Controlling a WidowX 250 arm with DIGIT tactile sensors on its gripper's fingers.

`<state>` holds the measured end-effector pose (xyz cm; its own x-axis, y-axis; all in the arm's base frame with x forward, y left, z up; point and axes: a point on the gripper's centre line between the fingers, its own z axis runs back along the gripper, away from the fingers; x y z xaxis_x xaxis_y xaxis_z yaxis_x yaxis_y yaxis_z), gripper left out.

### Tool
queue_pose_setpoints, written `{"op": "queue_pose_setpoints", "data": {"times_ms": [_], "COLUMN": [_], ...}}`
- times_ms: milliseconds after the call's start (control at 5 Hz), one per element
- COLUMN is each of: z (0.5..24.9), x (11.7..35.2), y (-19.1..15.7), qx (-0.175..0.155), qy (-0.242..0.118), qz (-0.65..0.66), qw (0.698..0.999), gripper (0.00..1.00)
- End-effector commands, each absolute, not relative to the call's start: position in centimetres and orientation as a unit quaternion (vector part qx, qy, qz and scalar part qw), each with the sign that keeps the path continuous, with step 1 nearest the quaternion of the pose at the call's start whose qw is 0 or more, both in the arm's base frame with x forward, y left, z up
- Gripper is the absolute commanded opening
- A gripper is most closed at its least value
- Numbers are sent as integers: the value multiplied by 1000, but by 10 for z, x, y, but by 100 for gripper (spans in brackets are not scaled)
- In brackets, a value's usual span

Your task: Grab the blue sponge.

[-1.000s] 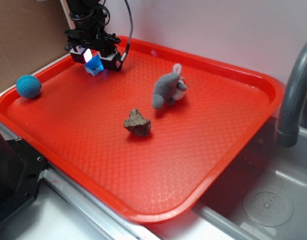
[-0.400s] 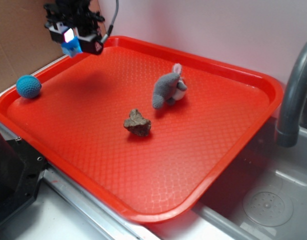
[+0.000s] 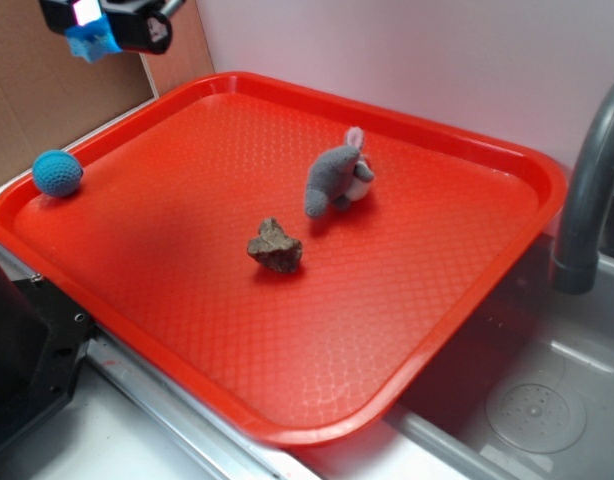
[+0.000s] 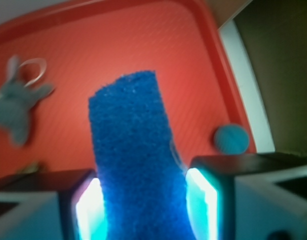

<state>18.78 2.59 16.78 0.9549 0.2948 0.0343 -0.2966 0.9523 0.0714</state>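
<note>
While I watch from the exterior view, the gripper (image 3: 90,25) hangs high at the top left corner, above and beyond the far left edge of the red tray (image 3: 467,150), with the blue sponge (image 3: 92,42) clamped between its fingers and clear of the tray. My wrist view confirms the hold: the blue sponge (image 4: 136,160) stands upright between the two pads (image 4: 201,200), which press against its sides (their inner faces glow pale cyan), so the jaws are held about half open by it. Below, on the tray, I see the teal crocheted ball (image 3: 57,172) near the left rim, the grey plush toy (image 3: 337,182) lying toward the middle back, and a brown lumpy piece (image 3: 275,246) just in front of the plush. A grey faucet (image 3: 587,190) rises at the right over the sink (image 3: 537,400).
</note>
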Motion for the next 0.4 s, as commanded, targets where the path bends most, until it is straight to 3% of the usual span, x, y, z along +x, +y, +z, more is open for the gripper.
{"op": "queue_pose_setpoints", "data": {"times_ms": [0, 200], "z": [209, 200], "x": [141, 147], "y": [-1, -3], "qx": [13, 46], "qy": [-59, -53], "qz": [94, 122], "qw": [994, 990], "gripper": [0, 0]}}
